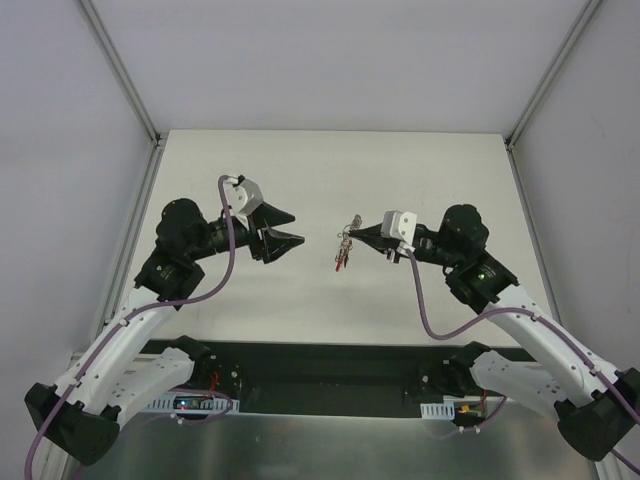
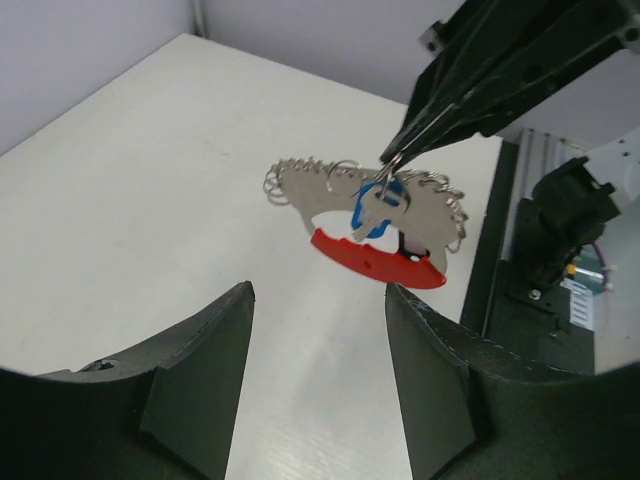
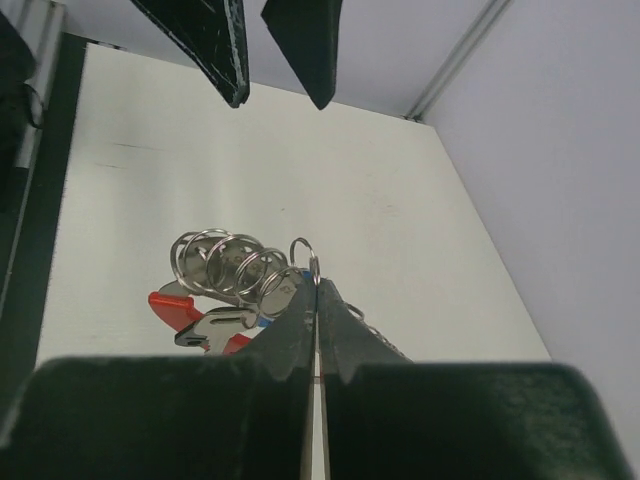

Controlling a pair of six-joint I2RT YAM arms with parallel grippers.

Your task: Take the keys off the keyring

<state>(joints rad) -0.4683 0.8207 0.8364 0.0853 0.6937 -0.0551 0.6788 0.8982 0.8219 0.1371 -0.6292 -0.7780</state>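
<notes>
Left wrist view: looks out between the two dark fingers (image 2: 195, 390) of the left gripper (image 2: 318, 295), spread wide and holding nothing. Shows the keys (image 2: 318, 195) and the keyring (image 2: 350, 252) hanging just beyond that gap, over the white table (image 2: 130, 200); the lowest edge hangs well clear of it. Catches the right gripper (image 2: 397, 155) reaching in from the upper right, its tips clamped on the keyring's thin wire at the very top. Reveals flat silvery blades fanned side by side, small wire rings (image 2: 447, 192) strung along their upper edges, a blue piece (image 2: 368, 212) at the centre and the red tag (image 2: 405, 272) lowest, tilted down to the right.

Right wrist view: looks along the right gripper's own fingers (image 3: 285, 340), pressed flat together with one small ring nipped at their tips. Shows a cluster of overlapping wire rings just left of those tips, the red tag below them, and the left gripper's two parted fingertips (image 3: 215, 50) at the top edge, well apart from the keys.

Top external view: places the keys over the middle of the table, dangling just under the right gripper's tips, with the left gripper to their left, near but not touching, jaws aimed at them.
</notes>
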